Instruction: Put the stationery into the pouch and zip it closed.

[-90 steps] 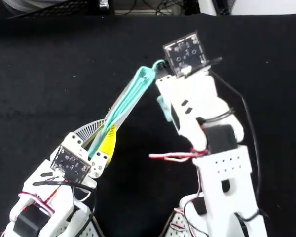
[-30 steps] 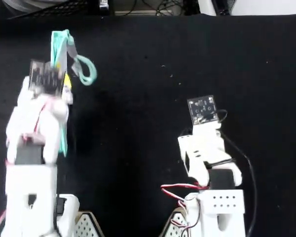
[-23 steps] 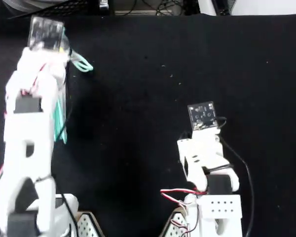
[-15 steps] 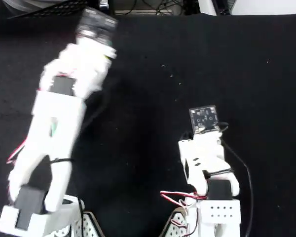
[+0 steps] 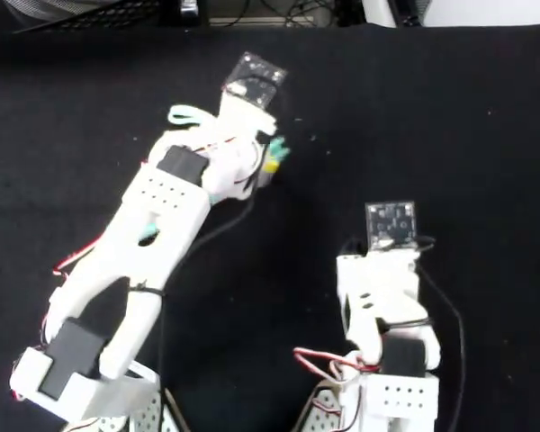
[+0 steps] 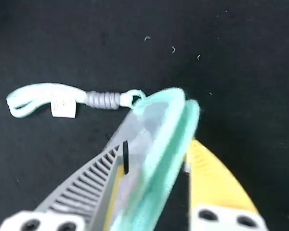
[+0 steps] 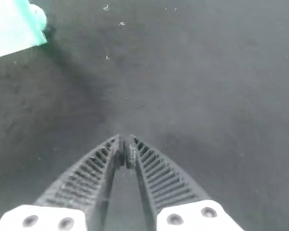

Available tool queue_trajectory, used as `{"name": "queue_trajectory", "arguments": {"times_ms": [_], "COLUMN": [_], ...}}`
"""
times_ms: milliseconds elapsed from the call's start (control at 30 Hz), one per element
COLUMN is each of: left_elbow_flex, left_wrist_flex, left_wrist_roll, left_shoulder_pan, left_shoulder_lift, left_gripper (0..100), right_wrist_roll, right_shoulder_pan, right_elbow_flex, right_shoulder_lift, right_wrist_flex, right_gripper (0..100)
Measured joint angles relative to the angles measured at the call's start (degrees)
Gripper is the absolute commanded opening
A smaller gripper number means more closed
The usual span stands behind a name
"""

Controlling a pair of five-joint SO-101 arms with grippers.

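Black cloth covers the table. Over its far-middle part the left gripper is letting go of the teal pouch, whose wrist strap trails to one side. The right gripper sits right of the middle, fingers pressed together on nothing. Whether the zip is fully drawn cannot be told. Laying the pouch flat seems wise, and there looks to be ample room toward the far and right edges.

The left gripper swung the pouch rightward, seemingly mid-table.
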Motion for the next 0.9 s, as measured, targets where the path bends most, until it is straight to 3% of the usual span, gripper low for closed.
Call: {"name": "queue_trajectory", "arguments": {"times_ms": [267, 400, 467, 667, 900], "left_elbow_flex": [-9.67, -9.85, -6.42, 17.58, 46.51], "left_wrist_flex": [17.23, 26.99, 29.54, 29.10, 15.82], "left_wrist_roll": [1.14, 1.23, 1.23, 1.05, 0.88], "left_shoulder_pan": [1.58, 0.00, -3.87, -21.63, -39.82], "left_shoulder_lift": [-12.22, -22.86, -28.04, -41.05, -57.14], "left_gripper": [23, 4, 5, 6, 6], "right_wrist_roll": [0.00, 0.00, 0.00, 0.00, -0.26], "right_shoulder_pan": [-0.26, -0.26, -0.26, -5.19, -9.41], "right_elbow_flex": [0.00, 0.00, 0.00, 0.00, -0.09], "right_shoulder_lift": [-0.26, -0.44, -0.44, -0.44, -0.44], "right_wrist_flex": [0.00, 0.00, 0.00, 0.09, 5.80], "right_gripper": [1.5, 1.8, 1.7, 1.5, 1.5]}}
